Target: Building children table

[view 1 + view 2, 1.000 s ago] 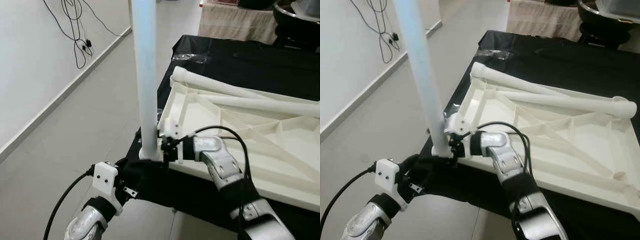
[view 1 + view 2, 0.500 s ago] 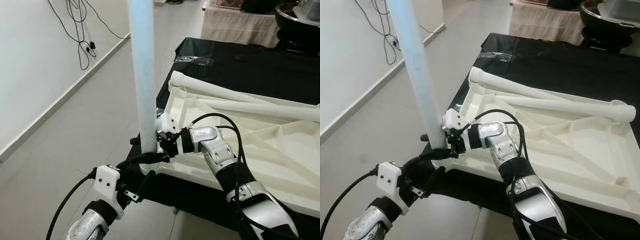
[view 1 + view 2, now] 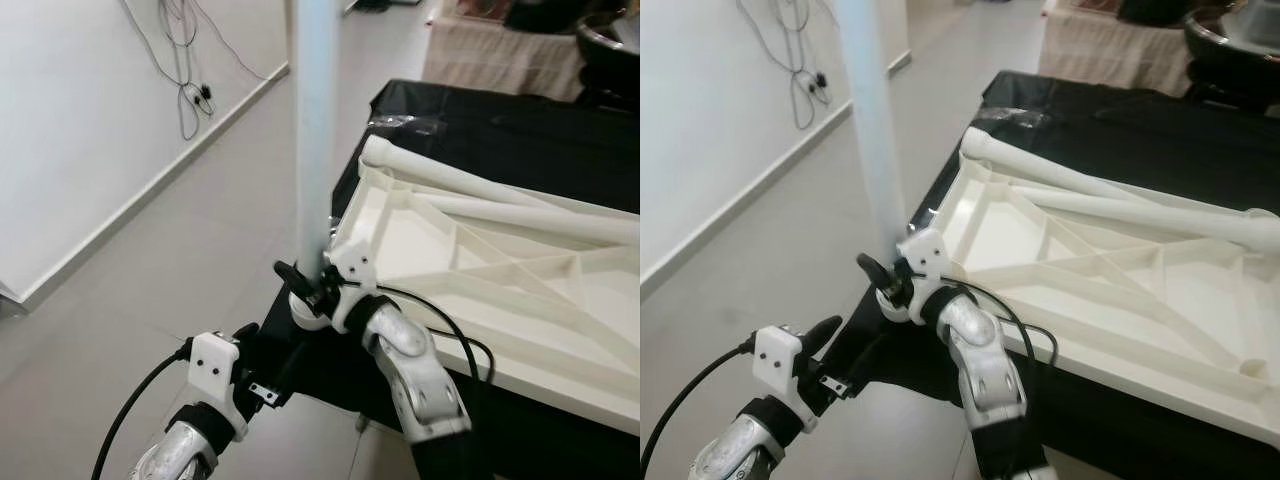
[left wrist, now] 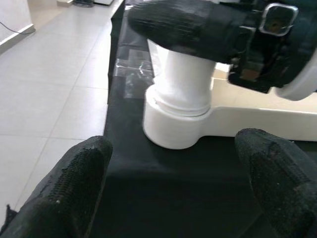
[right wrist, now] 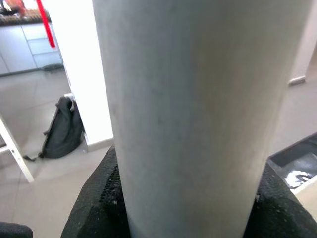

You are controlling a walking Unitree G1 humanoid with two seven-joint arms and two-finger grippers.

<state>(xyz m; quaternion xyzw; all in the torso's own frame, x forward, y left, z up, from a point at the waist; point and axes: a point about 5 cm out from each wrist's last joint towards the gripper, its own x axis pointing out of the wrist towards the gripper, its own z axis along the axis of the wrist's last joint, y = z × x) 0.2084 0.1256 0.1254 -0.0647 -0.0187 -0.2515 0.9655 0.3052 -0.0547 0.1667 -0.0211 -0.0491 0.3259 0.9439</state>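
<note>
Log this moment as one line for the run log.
right end effector: shut on upright table leg | leg seated in corner socket of upturned tabletop | left end effector: open, near socket

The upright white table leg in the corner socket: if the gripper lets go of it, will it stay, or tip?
The table leg probably tips easily: it is tall and slim above a shallow corner socket. It looks stiff and likely light, like hollow plastic. Its smooth round surface may slip between the right gripper fingers.
</note>
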